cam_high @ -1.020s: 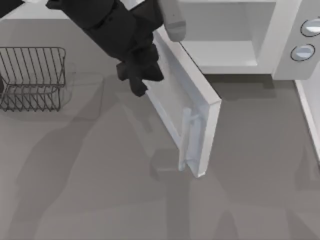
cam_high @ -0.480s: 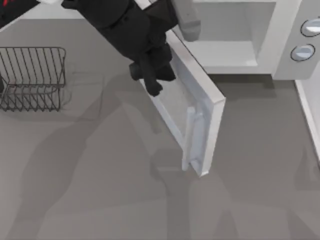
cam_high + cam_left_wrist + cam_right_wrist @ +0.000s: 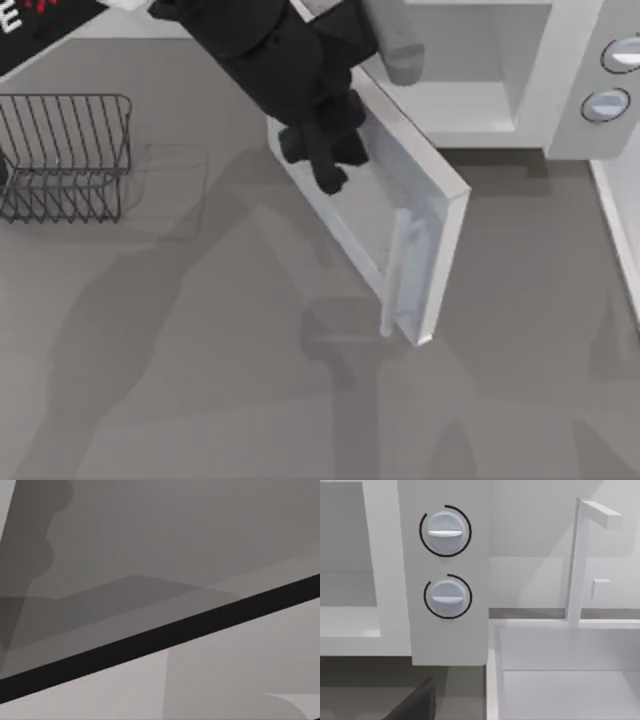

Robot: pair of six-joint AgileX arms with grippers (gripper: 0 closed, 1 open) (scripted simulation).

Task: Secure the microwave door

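Microwave (image 3: 560,60) at bench (image 3: 200,400) far right, cavity bare. Microwave door (image 3: 375,215) half-open, swung out leftward. Left gripper (image 3: 320,160) against door's outer face; finger state: cannot tell. Wire rack (image 3: 65,155) far left.

The microwave (image 3: 560,60) looked like plain matt white plastic, smooth all over with no gloss. The microwave door (image 3: 400,215) had the same smooth white finish around a translucent, glassy-looking window, plus a pale-grey bar handle (image 3: 400,270) that read as satin plastic or brushed metal, hard to say which. The knobs (image 3: 445,530) were smooth light grey with a slight sheen. The wire rack (image 3: 65,155) was thin dark metal wire. The bench (image 3: 200,400) was a flat matt grey surface, no texture or grain. The left end effector (image 3: 320,150) was matt black, looked like hard plastic.
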